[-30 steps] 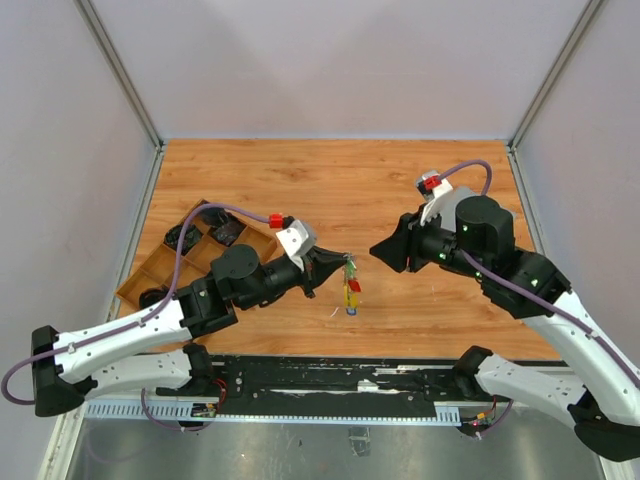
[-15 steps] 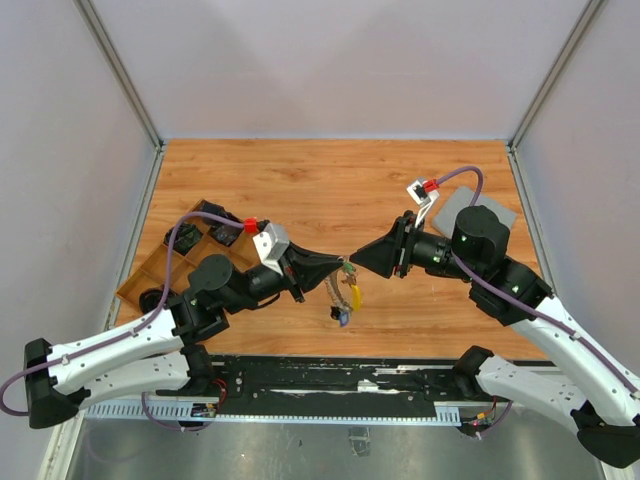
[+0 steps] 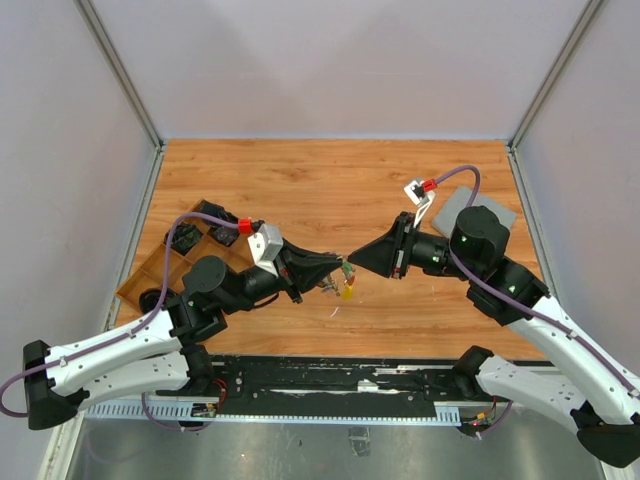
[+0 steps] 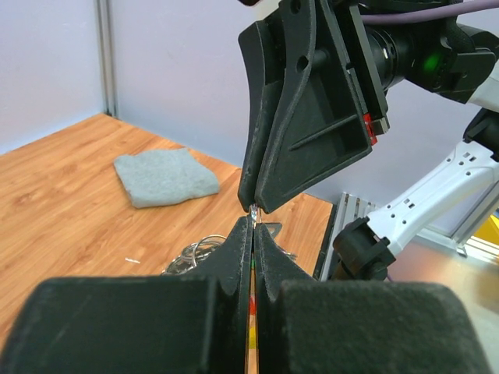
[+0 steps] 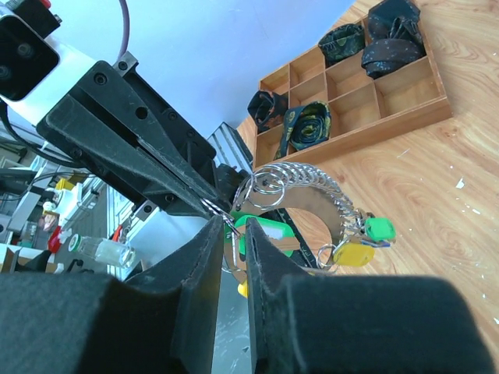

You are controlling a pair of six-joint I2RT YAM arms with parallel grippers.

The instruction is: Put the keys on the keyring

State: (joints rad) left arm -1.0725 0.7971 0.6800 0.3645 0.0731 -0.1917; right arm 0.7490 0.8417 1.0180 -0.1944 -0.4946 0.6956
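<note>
1. The wooden tray [image 5: 374, 126] at the table's [image 3: 330, 180] left edge holds dark rolled bundles [image 5: 304, 121] in its compartments. We count five.
2. We see one keyring [image 5: 290, 181] and one grey cloth [image 3: 468, 203]. Of the keys [image 5: 380, 228], two heads are green and one is yellow.
3. Both arms reach inward and meet above the table's middle, where the keyring hangs. The left pincer [image 4: 253, 227] is clamped on it. The right pincer [image 5: 234, 226] stands a slit apart around the wire, and we cannot tell whether it grips.
</note>
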